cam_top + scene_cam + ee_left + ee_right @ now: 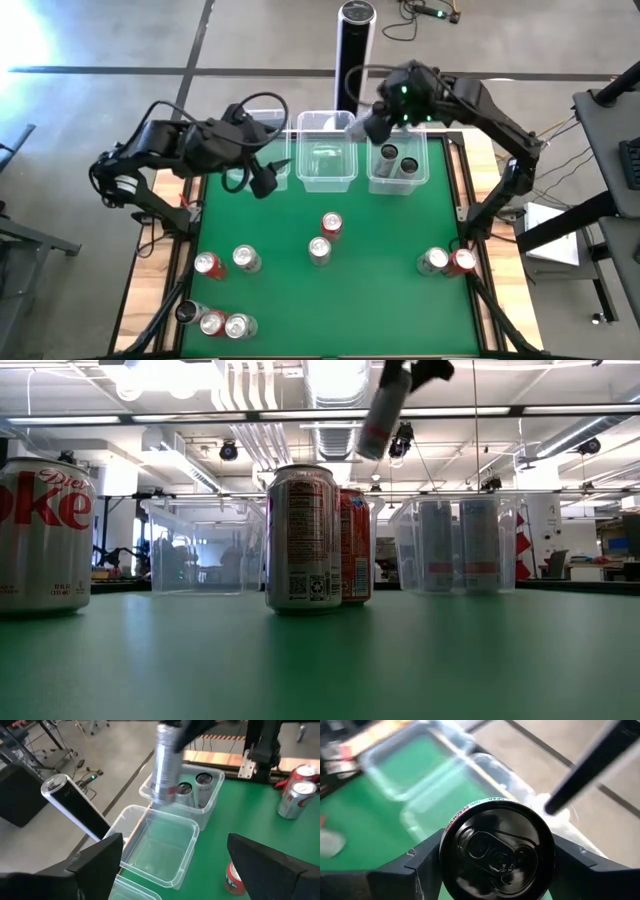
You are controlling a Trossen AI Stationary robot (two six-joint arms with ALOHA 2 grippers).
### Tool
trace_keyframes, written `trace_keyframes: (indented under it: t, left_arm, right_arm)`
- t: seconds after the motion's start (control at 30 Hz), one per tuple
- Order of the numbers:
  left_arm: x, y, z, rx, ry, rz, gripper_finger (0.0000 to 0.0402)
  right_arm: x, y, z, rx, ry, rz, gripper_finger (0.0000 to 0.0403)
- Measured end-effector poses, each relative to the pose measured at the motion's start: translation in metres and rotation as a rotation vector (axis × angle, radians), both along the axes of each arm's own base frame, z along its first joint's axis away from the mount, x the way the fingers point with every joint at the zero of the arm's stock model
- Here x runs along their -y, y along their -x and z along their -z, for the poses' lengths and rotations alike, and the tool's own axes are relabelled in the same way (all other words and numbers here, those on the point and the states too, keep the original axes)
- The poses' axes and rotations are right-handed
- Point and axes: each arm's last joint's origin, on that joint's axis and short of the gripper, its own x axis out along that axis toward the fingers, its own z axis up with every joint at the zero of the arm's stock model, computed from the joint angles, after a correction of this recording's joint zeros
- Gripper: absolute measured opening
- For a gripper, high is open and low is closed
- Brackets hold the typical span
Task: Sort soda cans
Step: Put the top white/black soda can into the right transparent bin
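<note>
Table, green-topped, with three clear tubs in a row along its 12 o'clock edge: left tub, middle tub, right tub.
Right gripper, raised between the middle and right tubs, clamped on a silver can that hangs tilted in the air.
Left gripper, fingers spread and holding nothing, by the left tub.
Two grey cans stand in the right tub.
Loose cans: two at table centre; two at 4 o'clock; two at 8 o'clock; three at 7 o'clock.
</note>
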Motion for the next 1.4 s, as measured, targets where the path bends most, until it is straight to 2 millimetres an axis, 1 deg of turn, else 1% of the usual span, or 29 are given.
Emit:
trace_keyframes:
  t: [0.1,0.23,0.47,0.63,0.73,0.9,1.1,1.2,1.4]
  left_arm:
    - [0.001,0.003,-0.002,-0.002,0.001,0.004,0.0335]
    - [0.003,0.007,0.001,-0.027,0.008,0.007,0.0333]
    - [0.012,0.019,-0.005,0.012,0.000,0.016,0.0333]
    - [0.015,0.031,-0.011,0.049,0.007,0.022,0.0333]
    - [0.017,0.037,-0.014,0.069,0.015,0.017,0.0333]
    - [0.020,0.045,-0.015,0.080,0.039,0.021,0.0333]
    - [0.022,0.051,-0.013,0.067,0.016,-0.019,0.0333]
    - [0.024,0.051,-0.010,0.052,0.007,-0.011,0.0333]
    - [0.026,0.042,0.004,0.008,-0.005,-0.022,0.0333]
  right_arm:
    - [0.026,0.012,0.009,-0.059,-0.022,0.087,0.0258]
    - [0.051,0.027,0.027,-0.161,-0.052,0.152,0.0260]
    - [0.080,0.042,0.053,-0.257,-0.107,0.228,0.0260]
    - [0.095,0.048,0.077,-0.316,-0.142,0.265,0.0258]
    - [0.101,0.049,0.094,-0.342,-0.168,0.283,0.0258]
    - [0.106,0.049,0.115,-0.367,-0.186,0.288,0.0261]
    - [0.104,0.051,0.130,-0.380,-0.203,0.293,0.0258]
    - [0.102,0.053,0.135,-0.371,-0.202,0.300,0.0262]
    - [0.104,0.052,0.148,-0.373,-0.199,0.295,0.0258]
